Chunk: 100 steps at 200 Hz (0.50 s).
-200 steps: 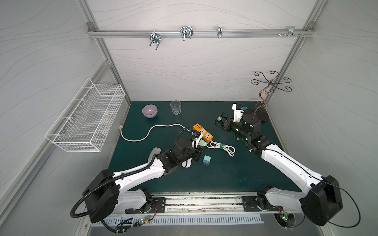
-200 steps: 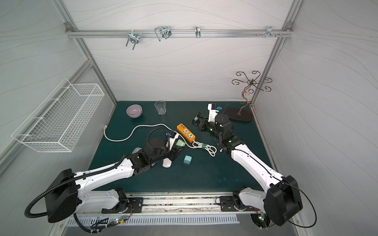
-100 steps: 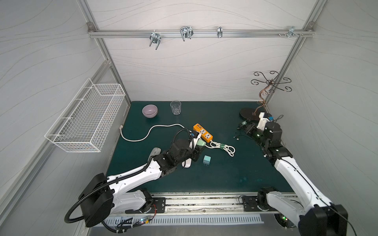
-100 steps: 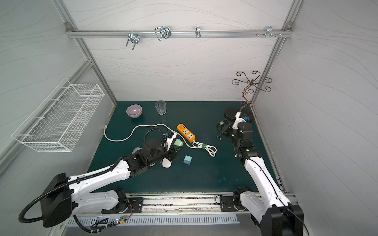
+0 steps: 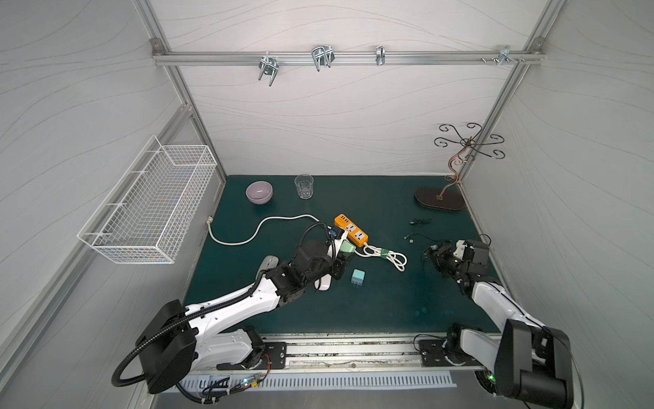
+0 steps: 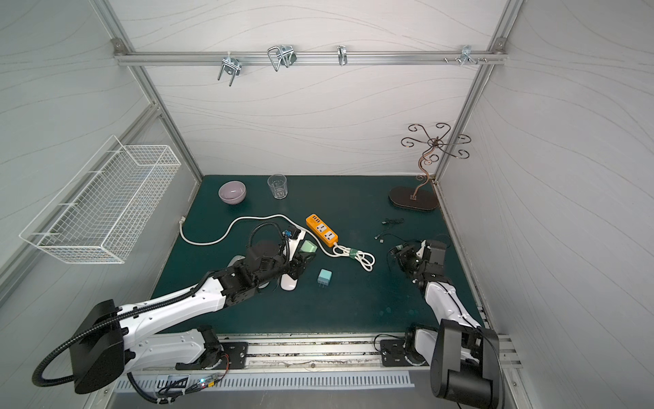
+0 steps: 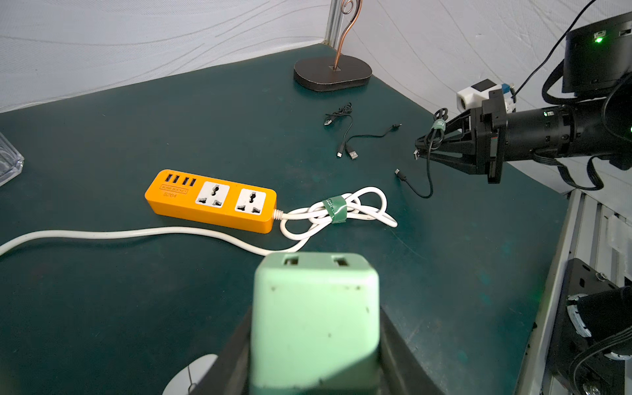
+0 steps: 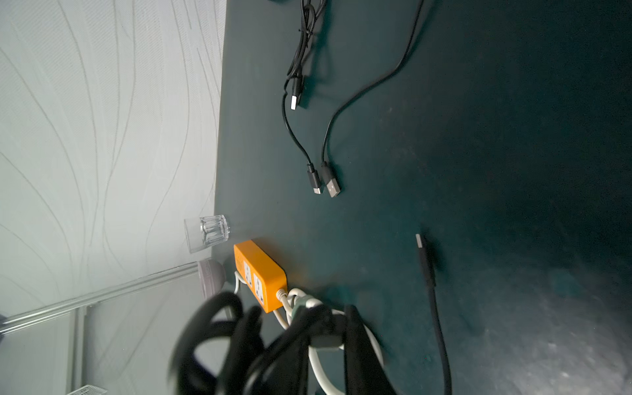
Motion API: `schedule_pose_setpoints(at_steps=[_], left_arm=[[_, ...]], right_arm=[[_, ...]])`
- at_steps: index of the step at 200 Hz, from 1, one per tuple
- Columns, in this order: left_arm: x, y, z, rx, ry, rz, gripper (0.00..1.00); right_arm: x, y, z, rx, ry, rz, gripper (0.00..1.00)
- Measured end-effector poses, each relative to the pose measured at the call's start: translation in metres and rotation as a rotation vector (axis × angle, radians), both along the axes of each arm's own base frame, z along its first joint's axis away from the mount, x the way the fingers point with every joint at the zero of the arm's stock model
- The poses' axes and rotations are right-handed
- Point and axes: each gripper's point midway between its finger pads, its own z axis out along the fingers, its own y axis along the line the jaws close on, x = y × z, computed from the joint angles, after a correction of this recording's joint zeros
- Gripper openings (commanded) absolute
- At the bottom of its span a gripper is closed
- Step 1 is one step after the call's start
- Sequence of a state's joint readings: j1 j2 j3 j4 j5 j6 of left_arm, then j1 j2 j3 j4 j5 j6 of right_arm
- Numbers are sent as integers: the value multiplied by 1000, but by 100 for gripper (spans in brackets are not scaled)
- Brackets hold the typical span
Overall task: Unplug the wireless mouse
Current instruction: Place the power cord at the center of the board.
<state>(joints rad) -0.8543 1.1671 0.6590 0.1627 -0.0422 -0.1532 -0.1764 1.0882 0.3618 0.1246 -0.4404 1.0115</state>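
Swinging away from the middle, my right tool [image 7: 420,151] has come to the right edge of the bench [image 5: 389,301], pressed nearly together on a black cable [image 7: 429,184]. My left tool [image 5: 340,261] pinches a mint-green adapter [image 7: 314,307]. The wireless mouse [image 5: 322,283] lies just beneath that tool, near the orange power strip [image 5: 351,230].

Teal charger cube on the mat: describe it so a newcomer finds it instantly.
Find the orange power strip mid-mat, then look toward the robot's base rail. The teal charger cube lies free on the mat, prongs toward the rail; unlike the paler green charger nearby, no gripper holds it.
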Motion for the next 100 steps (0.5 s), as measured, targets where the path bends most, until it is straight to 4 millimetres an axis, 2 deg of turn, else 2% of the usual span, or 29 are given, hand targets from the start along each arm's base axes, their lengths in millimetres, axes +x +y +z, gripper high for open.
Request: schedule_pose_setpoints(at_steps=[26,45,73,100], left_arm=[[0,2,-1,1,1,4,7],[0,3,-1,1,2,5,7],[1,3,-1,1,2,8,7],[1,5,-2,1,0,13,7]], right_arm=[[2,-21,0,5,2,-76,5],[6,-31,-2,2,16,-103,24],[13,-39,-14,13,67,-114,25],[9,-42,-31,46,124,-133,30]])
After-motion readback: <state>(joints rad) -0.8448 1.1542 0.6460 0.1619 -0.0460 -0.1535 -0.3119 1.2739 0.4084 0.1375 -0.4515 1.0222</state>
